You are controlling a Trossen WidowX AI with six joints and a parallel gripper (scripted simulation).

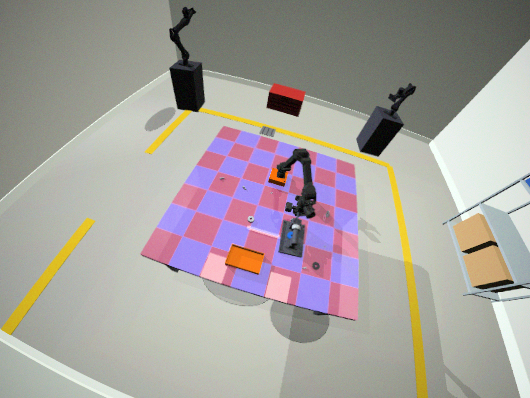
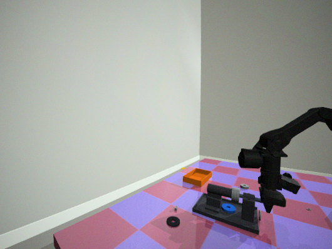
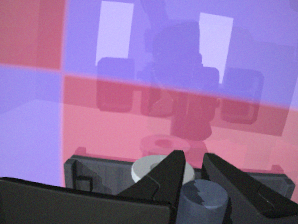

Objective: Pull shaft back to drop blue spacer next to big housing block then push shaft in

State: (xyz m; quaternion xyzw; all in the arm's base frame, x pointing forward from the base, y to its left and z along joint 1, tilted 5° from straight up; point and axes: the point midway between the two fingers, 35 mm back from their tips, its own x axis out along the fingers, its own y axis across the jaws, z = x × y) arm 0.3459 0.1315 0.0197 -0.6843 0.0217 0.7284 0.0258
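The dark fixture base (image 1: 285, 251) (image 2: 203, 209) stands on the table. Its housing (image 1: 294, 242) (image 2: 218, 190) is a dark horizontal tube on a block. A whitish spacer (image 1: 296, 227) (image 2: 235, 194) is on the shaft (image 2: 243, 196) at the tube's mouth. The blue spacer (image 1: 290, 235) (image 2: 228, 208) lies flat on the base below, between housing and post (image 2: 249, 209), off the shaft. My gripper (image 1: 297, 216) (image 2: 268, 208) (image 3: 192, 161) is shut on the shaft's outer end, beyond the post. The shaft's end (image 3: 204, 194) shows between the fingers. How deep the shaft sits in the tube is hidden.
A pale ring (image 2: 259, 215) is by the base's post end. A grey ring (image 1: 251, 217) (image 2: 244, 186) and a black ring (image 1: 318, 266) (image 2: 173, 223) lie on the table. An orange tray (image 1: 245, 259) (image 2: 197, 177) stands to one side of the fixture.
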